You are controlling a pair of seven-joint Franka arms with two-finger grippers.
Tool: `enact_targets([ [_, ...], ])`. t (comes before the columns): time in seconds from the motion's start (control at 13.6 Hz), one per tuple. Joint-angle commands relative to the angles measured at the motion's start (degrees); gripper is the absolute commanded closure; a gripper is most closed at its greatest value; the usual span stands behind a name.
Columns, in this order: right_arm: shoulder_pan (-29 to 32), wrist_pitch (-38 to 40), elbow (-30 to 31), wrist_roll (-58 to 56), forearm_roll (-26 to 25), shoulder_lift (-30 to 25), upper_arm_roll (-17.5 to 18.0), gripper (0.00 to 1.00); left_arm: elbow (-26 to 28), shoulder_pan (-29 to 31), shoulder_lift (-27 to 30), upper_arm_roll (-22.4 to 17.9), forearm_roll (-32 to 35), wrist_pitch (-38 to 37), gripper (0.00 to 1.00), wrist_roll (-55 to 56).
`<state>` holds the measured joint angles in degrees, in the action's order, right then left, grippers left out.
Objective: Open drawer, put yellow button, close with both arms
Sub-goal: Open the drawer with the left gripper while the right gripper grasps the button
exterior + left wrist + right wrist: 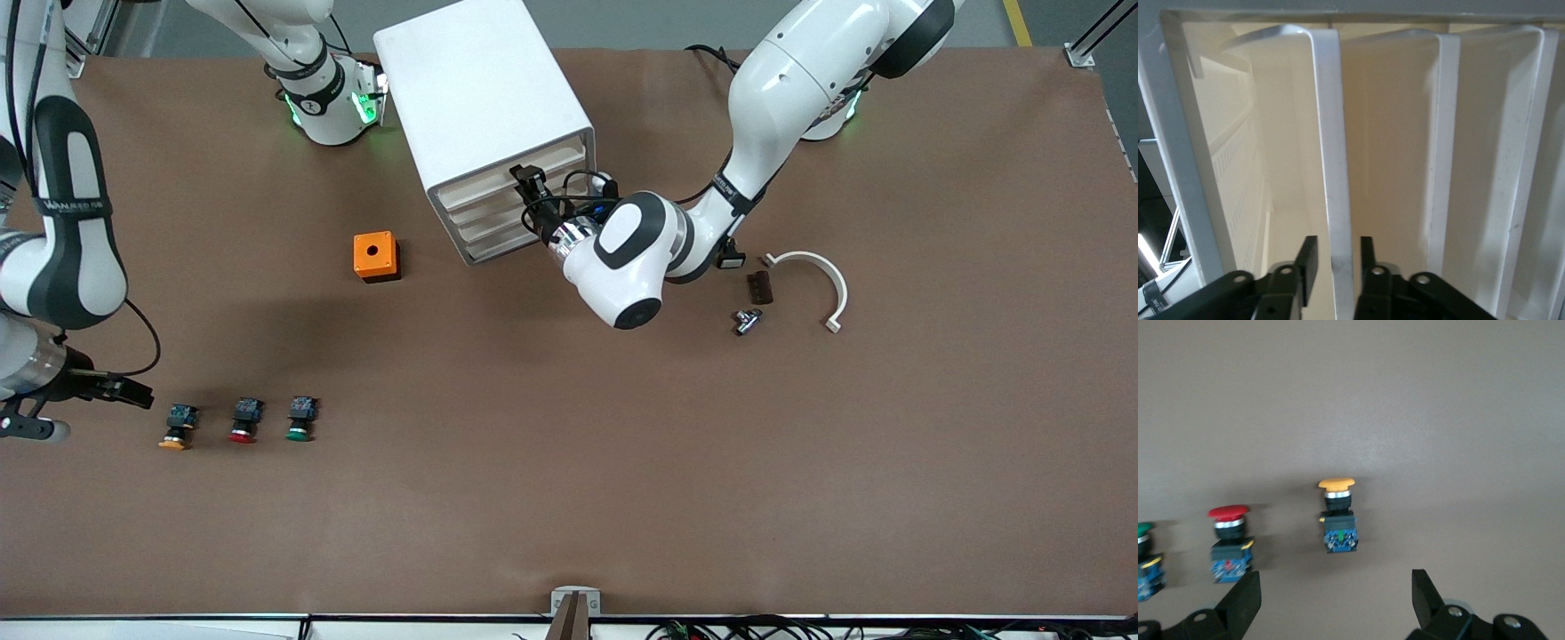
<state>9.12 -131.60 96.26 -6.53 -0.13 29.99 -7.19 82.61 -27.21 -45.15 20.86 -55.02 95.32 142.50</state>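
White cabinet (480,98) serving as my landmark: I am seeing it standing between the two arm bases, its stack of cream drawer fronts facing the front camera and angled toward the left arm's end of the table. I am holding the left gripper (532,188) at the front of the drawer (549,158), the uppermost of the stack; in the left wrist view its fingers (1307,261) are standing narrow on either side of that drawer's white front lip (1333,167), close against it, though I cannot tell whether the pads are pressing it yet, and the drawer is sitting flush with the others. I am keeping the right gripper (102,388) spread wide, holding nothing, well above the brown table (622,462) toward the right arm's end from the cabinet. I am finding the yellow button (178,427) just beside that gripper, lying nearer to the front camera than the cabinet, with a red button (244,420) and a green button (301,419) lined up after it, each apart from the next. I am noting an orange box (376,256) close beside the cabinet, and a curved white bracket (822,280), a brown block (760,287) and a small metal piece (745,321) toward the left arm's end from the cabinet.
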Motion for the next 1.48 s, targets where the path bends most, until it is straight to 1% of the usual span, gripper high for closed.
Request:
enact_targets([
  [0.0, 2.0, -3.7, -1.8, -2.1, 1.4, 5.2, 1.2, 0.0, -1.1, -0.4, -0.2, 0.0, -0.4, -0.7, 0.92, 0.8],
  [0.15, 2.0, -8.0, -1.9, -2.9, 1.5, 7.8, 1.3, 0.0, -1.4, 0.1, 0.2, -0.6, 0.5, -0.7, 0.94, 0.5],
  [0.3, 2.0, -9.4, -2.0, -3.0, 1.8, 9.7, 2.3, 0.0, -3.1, 1.5, 0.0, -1.4, 2.2, -0.8, 0.97, 0.4],
  [0.44, 2.0, -11.9, -1.9, -3.0, 1.9, 11.0, 2.6, 0.0, -4.3, 4.2, 0.1, -2.1, 2.4, -0.8, 0.97, 0.3],
  [0.59, 2.1, -12.1, -2.0, -4.6, 1.9, 11.8, 2.6, 0.0, -6.0, 6.5, -0.2, -2.5, 2.4, -0.8, 0.97, 0.0],
  [0.66, 2.4, -12.8, -2.0, -5.6, 2.0, 12.1, 2.6, 0.0, -6.8, 7.3, -0.2, -3.5, 2.4, -0.7, 0.96, -1.2],
  [0.89, 2.5, -13.6, -2.0, -5.8, 3.2, 13.2, 2.6, 0.0, -7.7, 7.5, -0.4, -7.3, 2.3, -0.1, 0.91, -4.3],
  [1.03, 2.5, -13.6, -2.0, -5.7, 3.7, 13.8, 2.6, 0.0, -7.9, 7.6, -0.5, -7.9, 2.2, 1.8, 0.91, -6.8],
  [1.11, 2.5, -13.5, -1.9, -5.7, 4.2, 13.9, 2.6, 0.06, -7.9, 7.5, -0.5, -7.9, 2.2, 3.5, 0.91, -7.3],
  [1.18, 2.4, -13.4, -1.9, -5.9, 4.2, 14.0, 2.6, 0.21, -8.0, 7.6, -0.4, -7.9, 2.2, 4.3, 0.89, -7.4],
  [1.25, 2.4, -13.2, -1.8, -6.0, 4.2, 13.9, 2.6, 0.43, -8.0, 7.6, -0.5, -7.9, 2.2, 4.6, 0.8, -8.2],
  [1.33, 2.4, -13.1, -1.8, -6.4, 4.2, 13.9, 2.6, 0.63, -7.9, 7.6, -0.5, -8.0, 2.3, 4.5, 0.69, -9.2],
  [1.4, 2.4, -12.8, -1.9, -6.5, 4.2, 13.8, 2.6, 0.88, -7.8, 7.6, -0.5, -8.0, 2.3, 4.6, 0.41, -9.3],
])
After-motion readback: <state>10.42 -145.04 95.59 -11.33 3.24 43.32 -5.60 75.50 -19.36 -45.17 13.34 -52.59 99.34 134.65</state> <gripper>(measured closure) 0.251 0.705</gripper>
